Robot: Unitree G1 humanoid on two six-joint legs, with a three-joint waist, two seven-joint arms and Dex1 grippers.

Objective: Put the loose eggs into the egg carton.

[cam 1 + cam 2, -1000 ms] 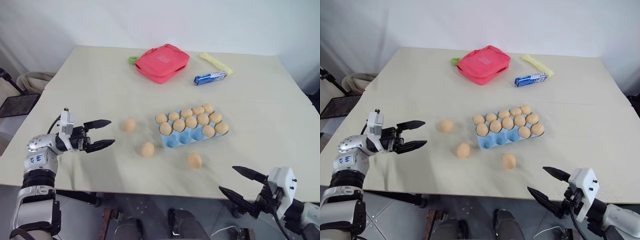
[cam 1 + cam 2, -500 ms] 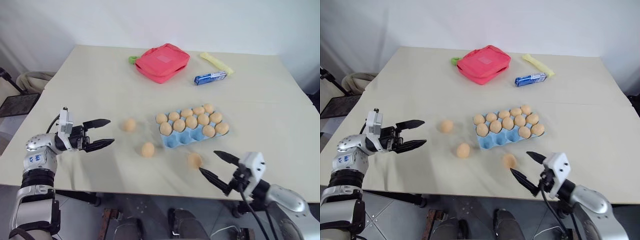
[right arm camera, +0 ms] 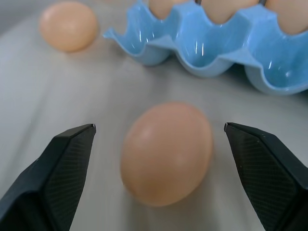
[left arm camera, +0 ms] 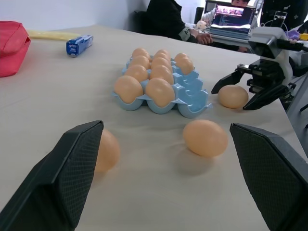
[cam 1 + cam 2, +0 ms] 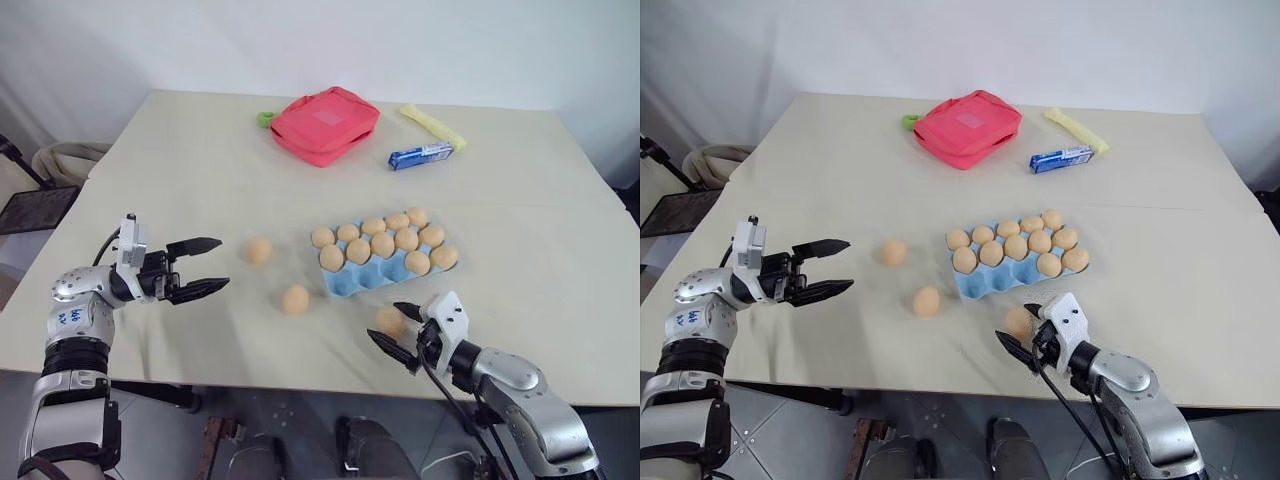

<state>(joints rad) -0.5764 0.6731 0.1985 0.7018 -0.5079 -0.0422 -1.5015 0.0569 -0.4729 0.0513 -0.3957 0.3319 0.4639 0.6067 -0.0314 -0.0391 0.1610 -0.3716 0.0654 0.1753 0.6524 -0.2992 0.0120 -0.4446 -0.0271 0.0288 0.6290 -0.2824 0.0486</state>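
Egg (image 3: 166,151) — between right pincer (image 3: 161,144) fingers

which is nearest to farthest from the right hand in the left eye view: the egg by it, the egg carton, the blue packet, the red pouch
From the right hand:
1. Loose egg, between its open fingers, at the table's near edge.
2. Egg carton, just beyond, mid-table.
3. Blue packet, far side of the table.
4. Red pouch, far side, further left.

one loose egg (image 5: 389,320) lies between the right pincer's (image 5: 393,331) spread fingers, the egg carton (image 5: 384,256) just beyond it. two more eggs (image 5: 295,299) lie ahead of the left pincer (image 5: 202,268), carton past them.
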